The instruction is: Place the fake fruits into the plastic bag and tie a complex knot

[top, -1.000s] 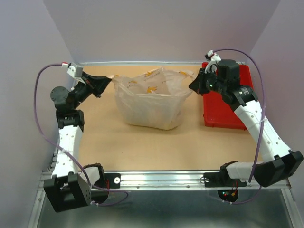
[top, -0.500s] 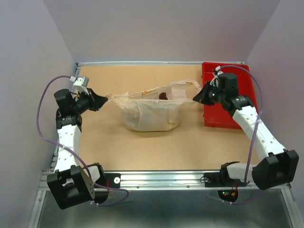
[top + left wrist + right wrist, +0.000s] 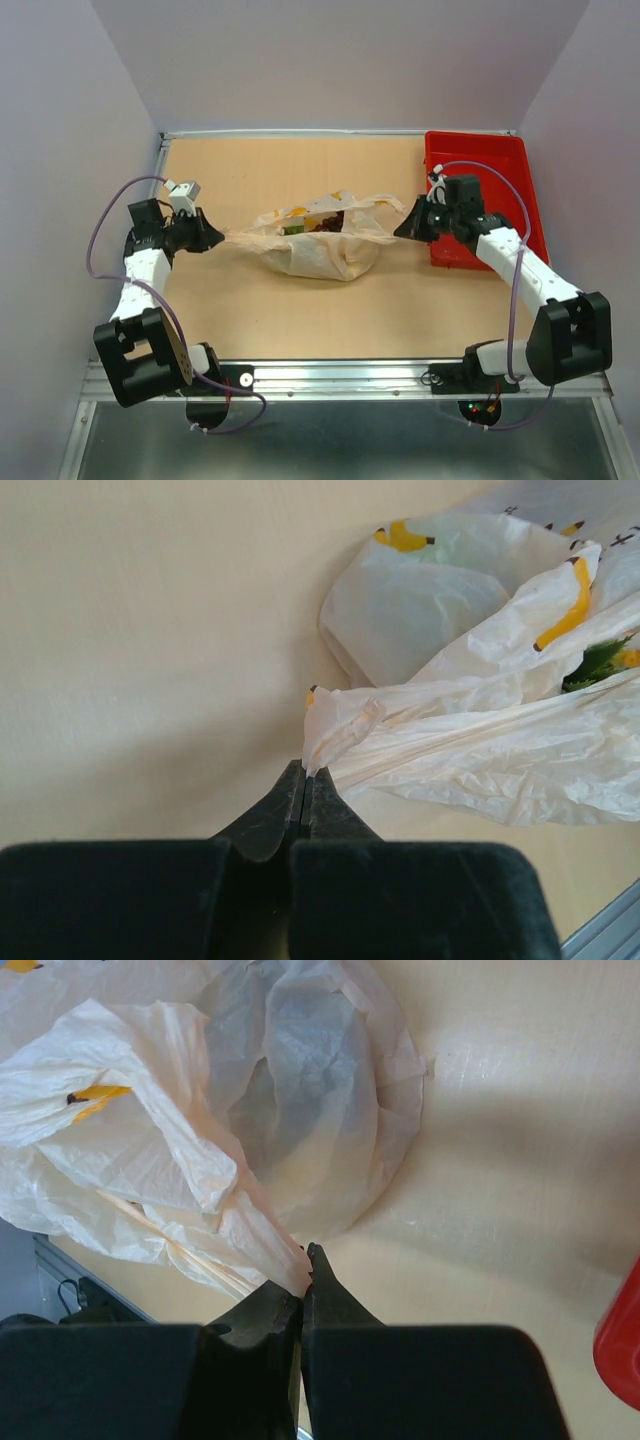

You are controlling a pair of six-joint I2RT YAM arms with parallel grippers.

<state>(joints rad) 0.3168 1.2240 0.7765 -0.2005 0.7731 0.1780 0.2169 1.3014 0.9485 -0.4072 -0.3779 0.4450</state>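
Observation:
The plastic bag (image 3: 315, 248) lies slumped in the middle of the table, whitish with orange marks. Its two handles are stretched out sideways. My left gripper (image 3: 214, 238) is shut on the left handle (image 3: 335, 725), low over the table. My right gripper (image 3: 402, 228) is shut on the right handle (image 3: 262, 1240). Through the bag's open top I see a green piece (image 3: 292, 228) and a dark grape-like cluster (image 3: 325, 224). A green crown shows in the left wrist view (image 3: 598, 663). The other fruits are hidden in the bag. No knot is tied.
A red tray (image 3: 500, 170) stands at the right, just behind my right arm. The table's back edge (image 3: 300, 135) meets the grey wall. A metal rail (image 3: 340, 375) runs along the near edge.
Both grippers came down and nearer to me with the handles. The bag, held up and open before, has collapsed flat onto the table with its handles pulled taut sideways.

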